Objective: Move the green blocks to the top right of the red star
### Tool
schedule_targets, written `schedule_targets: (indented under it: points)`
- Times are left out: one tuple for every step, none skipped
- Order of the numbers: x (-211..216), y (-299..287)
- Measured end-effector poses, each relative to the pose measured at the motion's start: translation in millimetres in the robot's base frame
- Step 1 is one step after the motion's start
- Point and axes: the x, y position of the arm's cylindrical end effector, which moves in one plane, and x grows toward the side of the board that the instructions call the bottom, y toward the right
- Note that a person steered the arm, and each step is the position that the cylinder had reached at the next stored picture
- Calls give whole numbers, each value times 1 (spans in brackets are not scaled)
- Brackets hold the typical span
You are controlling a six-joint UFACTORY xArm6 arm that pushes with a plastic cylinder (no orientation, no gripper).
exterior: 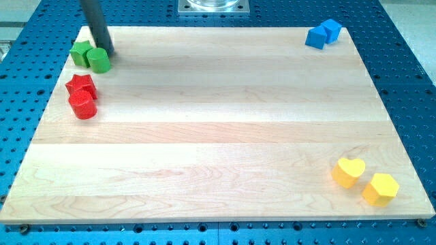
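Note:
A red star (81, 85) lies near the board's left edge, with a red round block (83, 105) touching it just below. Two green blocks sit together above the star: a green angular block (81, 52) at the left and a green round block (99, 60) at its right. The dark rod comes down from the view's top left. My tip (107, 52) rests at the upper right edge of the green round block, touching or nearly touching it.
Two blue blocks (323, 33) sit together at the board's top right corner. A yellow heart (349, 171) and a yellow hexagon (380, 188) lie at the bottom right. A metal mount (213, 7) shows at the view's top centre.

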Motion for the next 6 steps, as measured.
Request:
schedule_targets:
  points:
    - [-34,-39]
    - [4,-66]
    - [57,-38]
    - [93,-27]
    - [87,-27]
    - [53,4]
